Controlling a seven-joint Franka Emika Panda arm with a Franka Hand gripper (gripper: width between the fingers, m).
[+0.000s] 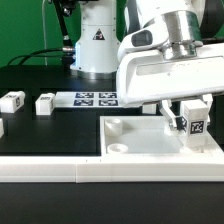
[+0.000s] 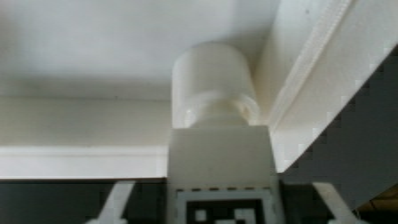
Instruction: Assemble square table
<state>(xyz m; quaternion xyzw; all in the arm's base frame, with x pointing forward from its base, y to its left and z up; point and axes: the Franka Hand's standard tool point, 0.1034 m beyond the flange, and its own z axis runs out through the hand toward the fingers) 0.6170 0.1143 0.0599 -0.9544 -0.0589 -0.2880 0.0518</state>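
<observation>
The square table's white slab [image 1: 140, 140] lies flat at the front of the black table, rim up, with a socket [image 1: 115, 126] showing in each left corner. My gripper [image 1: 190, 116] hangs over the slab's end at the exterior view's right, shut on a white tagged leg [image 1: 196, 126]. In the wrist view the leg [image 2: 221, 110] runs out from between my gripper [image 2: 226, 205] fingers. Its rounded end lies close to the slab's raised rim [image 2: 329, 60] near an inside corner. Two more legs [image 1: 12, 100] [image 1: 45, 103] lie loose at the exterior view's left.
The marker board [image 1: 95, 98] lies flat behind the slab. A long white rail [image 1: 50, 170] runs along the front edge. A further white piece [image 1: 1, 128] is cut off at the exterior view's left edge. The robot's base [image 1: 95, 45] stands at the back.
</observation>
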